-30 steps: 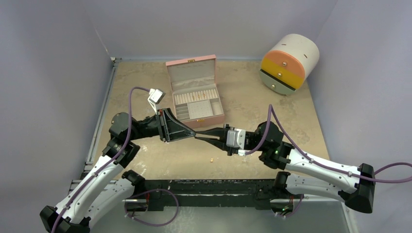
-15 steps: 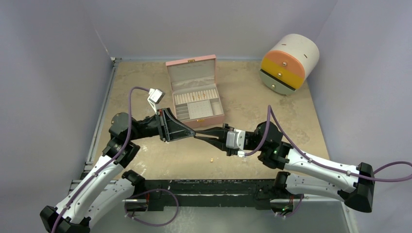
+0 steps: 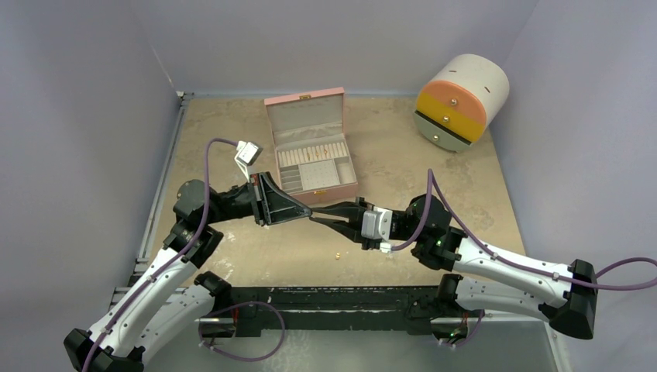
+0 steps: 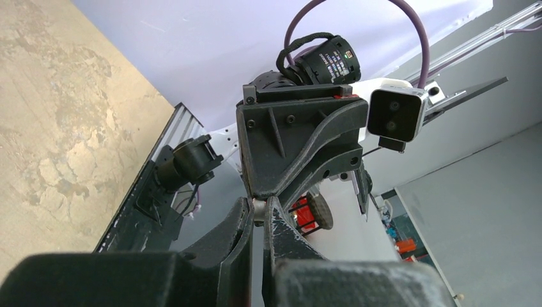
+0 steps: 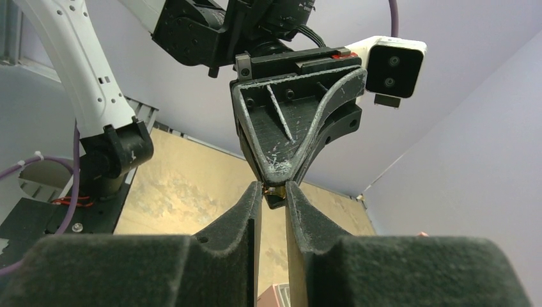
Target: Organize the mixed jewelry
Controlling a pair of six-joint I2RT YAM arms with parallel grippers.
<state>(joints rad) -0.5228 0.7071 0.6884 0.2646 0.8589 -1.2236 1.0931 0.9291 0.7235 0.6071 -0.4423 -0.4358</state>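
Observation:
My left gripper point(image 3: 307, 213) and right gripper point(image 3: 316, 218) meet tip to tip above the table, just in front of the pink box. A tiny gold piece of jewelry point(image 5: 275, 191) sits between the right gripper's point(image 5: 274, 189) fingertips, right at the tip of the left gripper's closed fingers point(image 5: 276, 171). In the left wrist view the left gripper point(image 4: 258, 208) pinches the same small piece point(image 4: 259, 210), which looks pale there. The left gripper is closed on it; the right gripper is opening. Another tiny gold piece point(image 3: 338, 254) lies on the table below the grippers.
The pink jewelry box point(image 3: 310, 147) stands open behind the grippers, with ring rolls and small compartments. A round drawer unit point(image 3: 461, 101) with orange, yellow and grey fronts lies at the back right. Grey walls enclose the table on three sides.
Almost nothing: the two grippers stay tip to tip; the right wrist has shifted very slightly to the right.

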